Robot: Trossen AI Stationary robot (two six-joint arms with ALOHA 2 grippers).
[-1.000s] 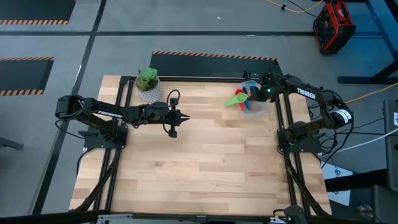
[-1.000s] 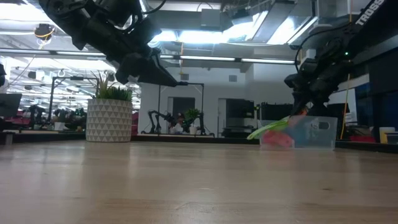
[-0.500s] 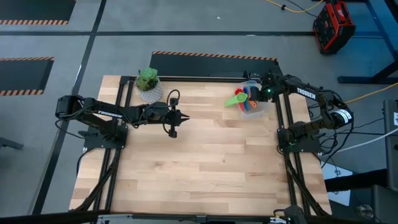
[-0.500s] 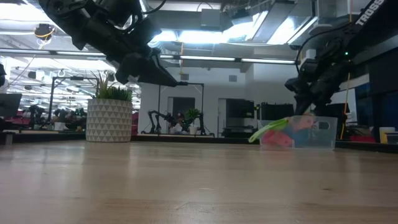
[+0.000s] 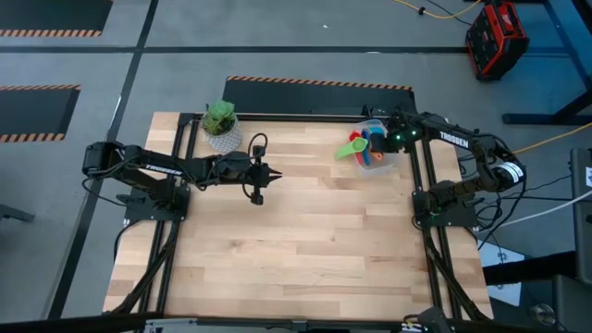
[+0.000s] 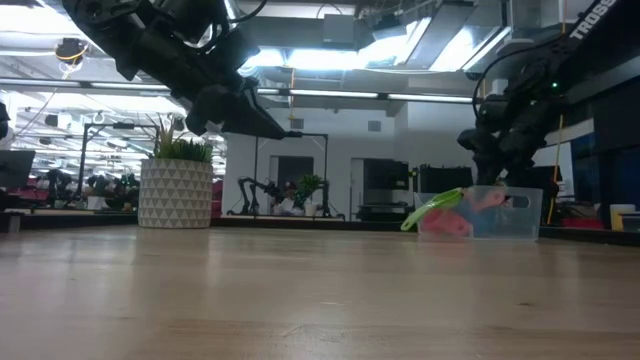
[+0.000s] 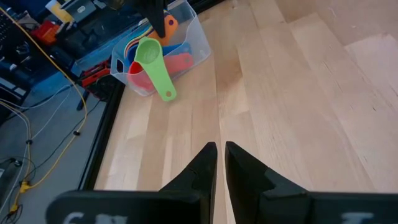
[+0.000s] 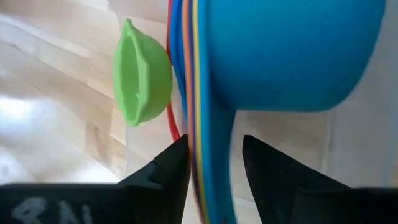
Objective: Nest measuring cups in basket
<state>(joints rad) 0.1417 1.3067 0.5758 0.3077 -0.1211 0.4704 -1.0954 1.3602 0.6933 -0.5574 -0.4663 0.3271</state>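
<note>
Right pincer (image 5: 387, 141) grasped stacked cup handles (image 8: 199, 93) over basket (image 5: 374, 159), upper right; should lower straight. Left pincer (image 5: 260, 176) clenched, idle.

Lighting: even, bright overhead light on the table (image 5: 277, 240) in the high view; shadows soft and short. Low view: ceiling light panels (image 6: 300, 60) glare white, arms backlit into near silhouette, nearest wood out of focus. Right wrist view: blue measuring cup (image 8: 292, 50) very close, blurred. Left wrist view: sharp, mild edge distortion.
</note>
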